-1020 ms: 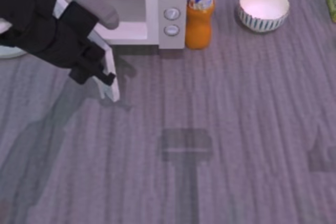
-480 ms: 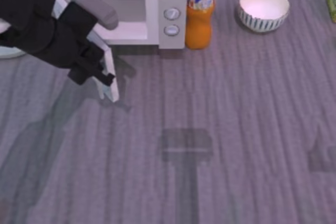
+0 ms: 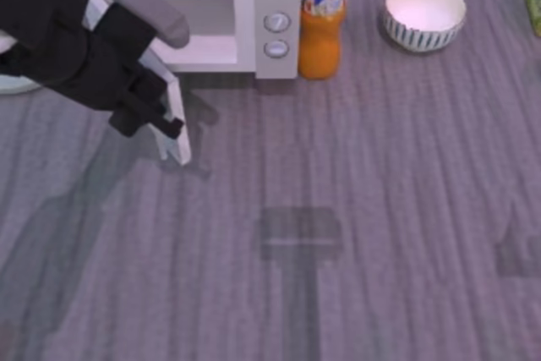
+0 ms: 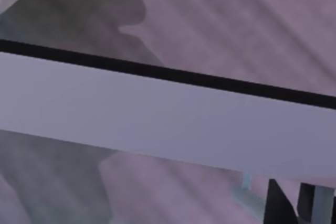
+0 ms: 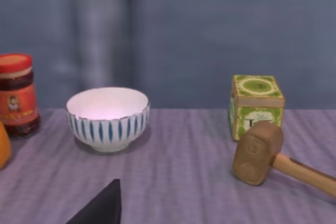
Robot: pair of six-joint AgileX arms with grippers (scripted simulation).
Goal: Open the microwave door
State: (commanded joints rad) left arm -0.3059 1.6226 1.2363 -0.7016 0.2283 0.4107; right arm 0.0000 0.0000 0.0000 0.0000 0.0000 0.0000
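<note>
Top view: the microwave (image 3: 211, 19) stands at the table's far left, its two knobs facing the near side, and an orange bottle (image 3: 322, 19) stands just beside its right side. The microwave door (image 3: 175, 116) is swung wide open and juts out toward the near edge, leaving the oven's inside in sight. The left gripper (image 3: 161, 120) sits at the door's outer end, against its edge; whether its fingers are clamped on the door I cannot tell. A white striped bowl (image 3: 424, 13) rests to the right of the bottle, apart from it.

Left wrist view: the door's white edge (image 4: 168, 114) fills the picture as a broad band across the purple table (image 4: 236, 19).

Right wrist view: the bowl (image 5: 107, 118), a red-lidded jar (image 5: 17, 95), a green box (image 5: 255, 103) and a wooden mallet (image 5: 260, 153) lie ahead. One dark fingertip (image 5: 102, 208) of the right gripper shows, not enough to judge its opening.
</note>
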